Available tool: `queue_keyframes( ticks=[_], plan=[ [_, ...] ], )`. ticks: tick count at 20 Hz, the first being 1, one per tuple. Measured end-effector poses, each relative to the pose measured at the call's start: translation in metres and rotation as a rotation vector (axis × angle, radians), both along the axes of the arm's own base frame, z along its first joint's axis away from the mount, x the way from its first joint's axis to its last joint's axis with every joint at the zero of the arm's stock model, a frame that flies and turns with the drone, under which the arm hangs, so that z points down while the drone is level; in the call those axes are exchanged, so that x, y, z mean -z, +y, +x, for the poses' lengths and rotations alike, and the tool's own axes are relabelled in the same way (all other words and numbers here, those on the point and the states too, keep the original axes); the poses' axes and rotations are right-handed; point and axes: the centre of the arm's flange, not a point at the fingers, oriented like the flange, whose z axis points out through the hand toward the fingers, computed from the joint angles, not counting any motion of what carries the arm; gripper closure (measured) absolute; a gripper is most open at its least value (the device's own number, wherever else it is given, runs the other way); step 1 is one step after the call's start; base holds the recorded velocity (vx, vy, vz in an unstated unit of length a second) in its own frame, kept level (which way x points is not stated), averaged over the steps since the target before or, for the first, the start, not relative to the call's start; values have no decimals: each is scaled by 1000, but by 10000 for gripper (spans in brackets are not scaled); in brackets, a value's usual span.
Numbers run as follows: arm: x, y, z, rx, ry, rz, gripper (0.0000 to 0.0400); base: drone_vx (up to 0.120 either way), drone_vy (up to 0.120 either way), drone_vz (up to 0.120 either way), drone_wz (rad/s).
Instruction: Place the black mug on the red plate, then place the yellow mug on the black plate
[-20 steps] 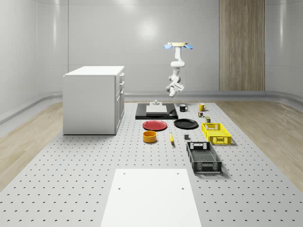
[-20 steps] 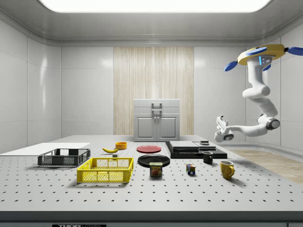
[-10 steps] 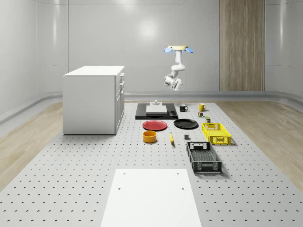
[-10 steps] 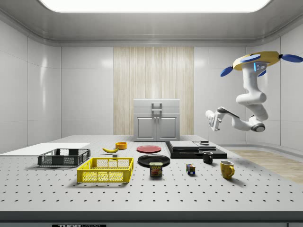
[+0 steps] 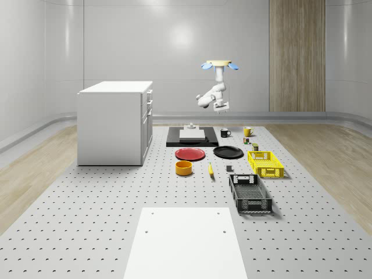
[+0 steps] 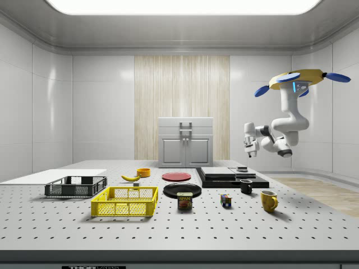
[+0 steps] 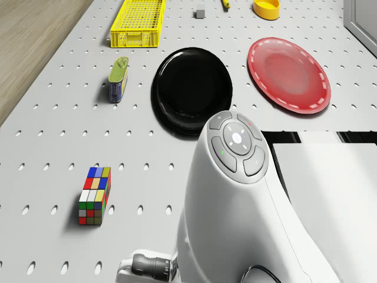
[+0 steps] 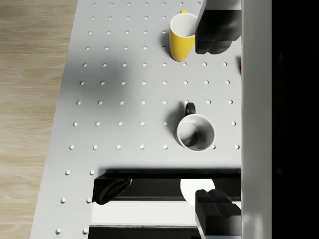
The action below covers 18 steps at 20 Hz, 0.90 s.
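The black mug [image 8: 195, 132] stands upright on the table, its handle toward the yellow mug [image 8: 181, 36]. My gripper [image 8: 218, 122] is open and points straight down, high above the black mug, with nothing between the fingers [image 8: 217, 32]. In the side view the gripper [image 6: 249, 148] hangs well above the black mug [image 6: 245, 186] and the yellow mug [image 6: 268, 200]. The drone [image 5: 220, 64] hovers over the table's far end. The red plate [image 5: 190, 154] and black plate [image 5: 228, 152] lie side by side nearer the middle, both bare.
A black slab [image 5: 192, 137] with a white block lies beside the black mug. A Rubik's cube [image 7: 95, 195] and a can [image 7: 118, 79] sit near the black plate. Farther off are a yellow basket [image 5: 265, 163], a black basket [image 5: 250, 193], an orange bowl [image 5: 183, 168] and a white cabinet [image 5: 113, 122].
The arm has folded up under the drone and the gripper has turned from pointing sideways to pointing down. The drone has shifted toward the side view's left. Mugs and plates have not moved.
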Motion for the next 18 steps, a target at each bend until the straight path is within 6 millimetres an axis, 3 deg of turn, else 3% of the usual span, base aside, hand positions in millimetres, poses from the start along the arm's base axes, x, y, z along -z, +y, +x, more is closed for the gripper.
queue_keyframes(
  ticks=[5,7,18],
  plan=[
    [1,-9,0,3,3,-95,0,120,-120,-120,0],
    [2,-11,0,3,4,-115,0,100,0,-120,0],
    [2,-15,0,4,5,-154,0,0,0,-105,0]
  ],
)
